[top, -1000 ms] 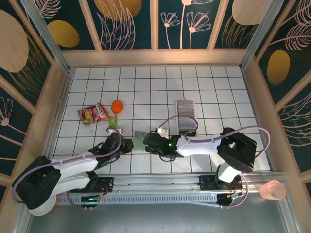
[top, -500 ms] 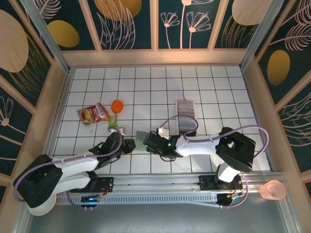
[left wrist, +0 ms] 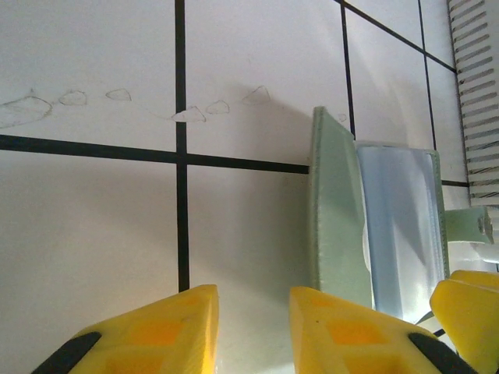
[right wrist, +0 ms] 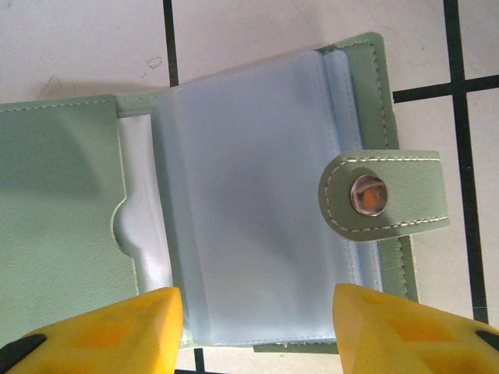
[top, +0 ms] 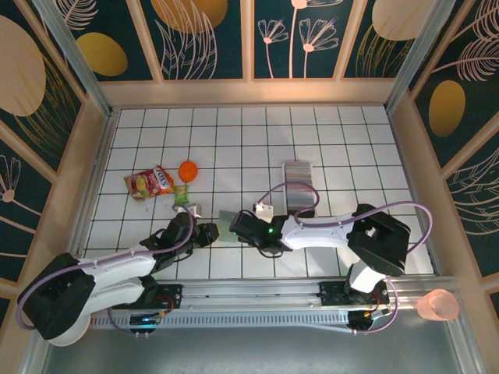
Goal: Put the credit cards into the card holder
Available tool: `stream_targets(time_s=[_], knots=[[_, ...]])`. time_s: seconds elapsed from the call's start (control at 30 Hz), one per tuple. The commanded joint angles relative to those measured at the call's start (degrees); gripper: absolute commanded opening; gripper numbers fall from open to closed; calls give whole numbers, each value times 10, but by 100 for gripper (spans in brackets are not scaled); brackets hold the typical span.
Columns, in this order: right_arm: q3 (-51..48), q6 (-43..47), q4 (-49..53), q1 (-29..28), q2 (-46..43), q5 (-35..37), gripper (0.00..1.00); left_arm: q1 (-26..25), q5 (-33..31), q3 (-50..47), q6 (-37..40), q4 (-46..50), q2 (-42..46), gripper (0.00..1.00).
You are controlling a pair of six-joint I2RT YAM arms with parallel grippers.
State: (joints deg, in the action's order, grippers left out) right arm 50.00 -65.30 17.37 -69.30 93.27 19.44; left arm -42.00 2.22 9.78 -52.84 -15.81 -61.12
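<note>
The sage-green card holder (right wrist: pixel 70 202) lies open on the white tiles, its bluish-grey sleeves (right wrist: pixel 249 202) up and its clasp tab (right wrist: pixel 382 193) at the right. My right gripper (right wrist: pixel 257 327) hovers open over it, one fingertip at each side of the sleeves. In the top view the card holder (top: pixel 225 222) sits between both grippers. My left gripper (left wrist: pixel 253 327) is open over bare tile just left of the card holder (left wrist: pixel 335 234). The credit cards (top: pixel 296 170) stand as a striped row in a clear tray, farther back.
The long clear tray (top: pixel 300 196) lies behind the right arm. A snack packet (top: pixel 150 183), an orange object (top: pixel 188 170) and a small green item (top: pixel 181 193) sit back left. Wooden walls border the tiled floor. A pink cup (top: pixel 438 305) stands outside at the front right.
The left arm has shifted slightly, its gripper edging toward the card holder. The right gripper and the card holder stay almost where they were.
</note>
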Motion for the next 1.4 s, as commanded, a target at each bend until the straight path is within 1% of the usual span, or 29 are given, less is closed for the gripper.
stream_targets(time_s=[0.0, 0.1, 0.23, 0.4, 0.6, 0.7, 0.8, 0.97, 1.37], knots=[[-7, -2, -3, 6, 9, 9, 54, -3, -20, 11, -8, 19, 22, 31], [-12, -1, -9, 8, 17, 1, 54, -2, -25, 12, -14, 22, 39, 33], [-14, 1, -15, 10, 23, -5, 54, -2, -19, 9, -15, 10, 44, 34], [-15, 4, -24, 11, 28, -15, 55, -2, 23, 11, -4, -22, 5, 34], [-10, 8, -33, 11, 32, -20, 55, -3, 52, 17, 13, -51, -39, 29], [-10, 10, -47, 12, 32, -25, 56, -3, 59, 20, 16, -60, -60, 21], [-11, 10, -74, 13, 33, -37, 56, -3, 65, 17, 13, -76, -79, 10], [-17, 11, -117, 17, 38, -59, 56, -4, 71, 9, 6, -92, -94, 0], [-9, 15, -205, 24, 53, -98, 56, -3, 63, -7, -12, -99, -95, 0]])
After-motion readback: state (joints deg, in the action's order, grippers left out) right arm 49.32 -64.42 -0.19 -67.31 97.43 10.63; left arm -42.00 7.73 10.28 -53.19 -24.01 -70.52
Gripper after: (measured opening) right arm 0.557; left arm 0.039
